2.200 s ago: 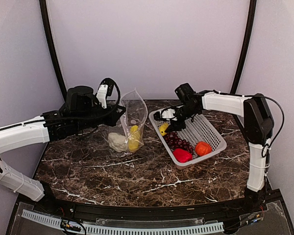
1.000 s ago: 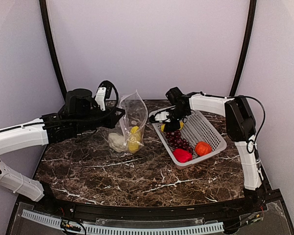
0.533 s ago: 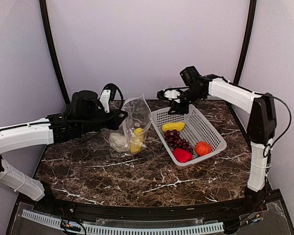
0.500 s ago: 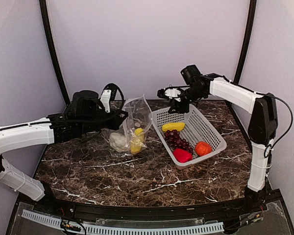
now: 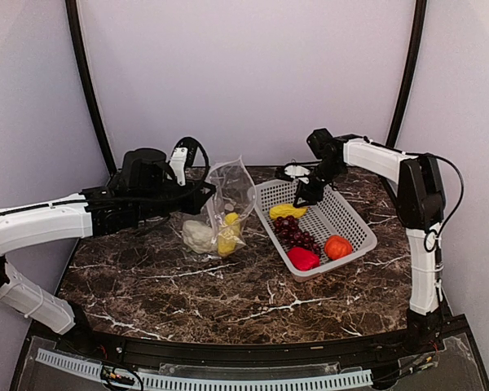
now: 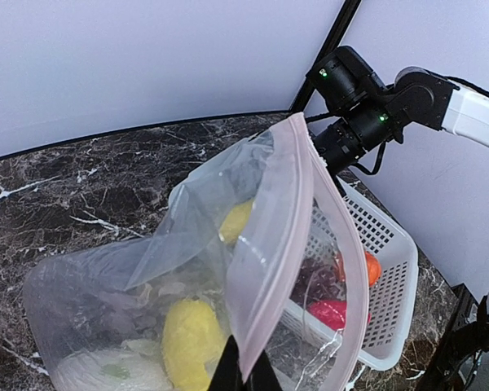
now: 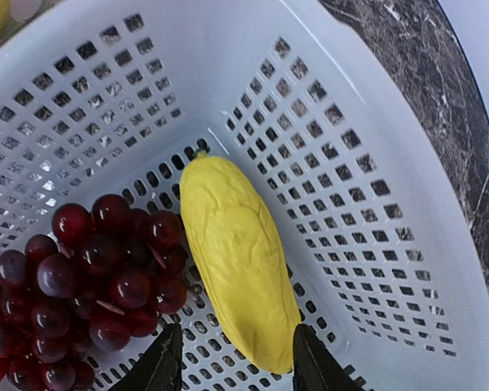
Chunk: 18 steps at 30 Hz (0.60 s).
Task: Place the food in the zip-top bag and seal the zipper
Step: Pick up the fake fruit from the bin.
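My left gripper point(image 5: 202, 192) is shut on the rim of the zip-top bag point(image 5: 228, 195) and holds it upright with its mouth open. In the left wrist view my gripper point(image 6: 244, 376) pinches the rim at the pinkish zipper point(image 6: 270, 244). Inside the bag lie the cauliflower point(image 5: 198, 236) and a yellow piece point(image 5: 226, 235). My right gripper point(image 5: 304, 195) is open, low in the white basket point(image 5: 352, 218). In the right wrist view its fingers point(image 7: 159, 366) straddle the near end of the second yellow piece point(image 7: 236, 257), beside the grape bunch point(image 7: 90, 277). The red pepper point(image 5: 303, 258) and tomato point(image 5: 337, 246) lie in the basket's near end.
The basket's perforated walls point(image 7: 375, 187) rise around my right gripper. The marble table point(image 5: 187, 285) spreads in front of the bag and basket. Curved black posts point(image 5: 85, 90) and a plain wall stand behind.
My right gripper has moved mostly level, low in the basket, over the yellow piece. The left gripper still holds the bag open, with little movement.
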Available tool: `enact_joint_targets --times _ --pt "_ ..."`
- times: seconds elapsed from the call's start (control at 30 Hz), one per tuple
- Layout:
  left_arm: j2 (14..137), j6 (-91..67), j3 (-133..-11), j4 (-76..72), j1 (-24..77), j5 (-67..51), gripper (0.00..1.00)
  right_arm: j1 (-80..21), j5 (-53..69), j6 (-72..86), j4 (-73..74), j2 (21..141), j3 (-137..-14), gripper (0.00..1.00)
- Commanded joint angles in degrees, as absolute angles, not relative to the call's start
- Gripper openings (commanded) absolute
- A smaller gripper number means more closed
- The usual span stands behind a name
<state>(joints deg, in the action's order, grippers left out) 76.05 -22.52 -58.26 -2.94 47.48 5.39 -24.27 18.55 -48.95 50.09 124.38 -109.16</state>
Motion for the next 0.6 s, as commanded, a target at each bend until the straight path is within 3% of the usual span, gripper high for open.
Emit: enact_joint_targets --times 0.0,0.2,0.57 --pt "74.1 -21.6 -58.7 -1.8 47.3 5.6 0.01 -21.7 21.7 -47.7 52.3 126.2 -112.4 0.46" --pt "74.4 -21.6 -58.8 -2.1 47.3 5.1 0.01 -20.8 22.3 -48.4 53.1 128.5 -111.8 0.59" --pt "74.3 -22.5 -58.1 -2.4 47.3 4.6 0.01 -20.3 22.4 -47.7 53.2 134.5 -116.1 0.61"
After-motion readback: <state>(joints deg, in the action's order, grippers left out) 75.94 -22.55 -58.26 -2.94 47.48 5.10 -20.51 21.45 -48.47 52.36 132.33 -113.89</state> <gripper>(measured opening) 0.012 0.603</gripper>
